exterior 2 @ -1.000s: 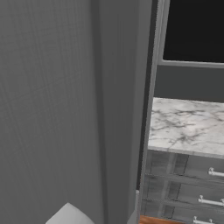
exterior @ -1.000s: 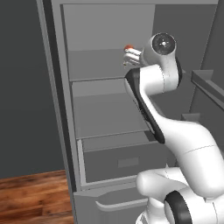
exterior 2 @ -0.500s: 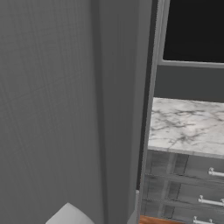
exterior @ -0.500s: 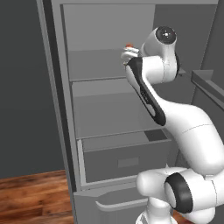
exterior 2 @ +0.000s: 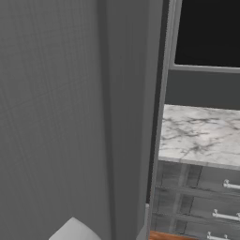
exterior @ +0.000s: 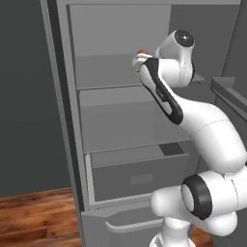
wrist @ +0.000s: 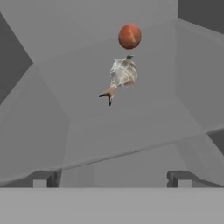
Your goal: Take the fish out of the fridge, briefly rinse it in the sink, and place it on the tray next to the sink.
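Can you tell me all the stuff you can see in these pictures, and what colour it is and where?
fridge: one, grey, open, in front of the robot, with flat shelves and a lower drawer
fish: one, silvery-grey with a brownish tail, on a fridge shelf ahead of the claw
ball: one, orange-red, on the same shelf just beyond the fish
marble counter: one, white with grey veins, right of the fridge
drawers: several, dark with metal handles, under the counter
wooden floor: brown, left of the fridge
claw: one, dark fingertips, open, pointing at the fish, holding nothing
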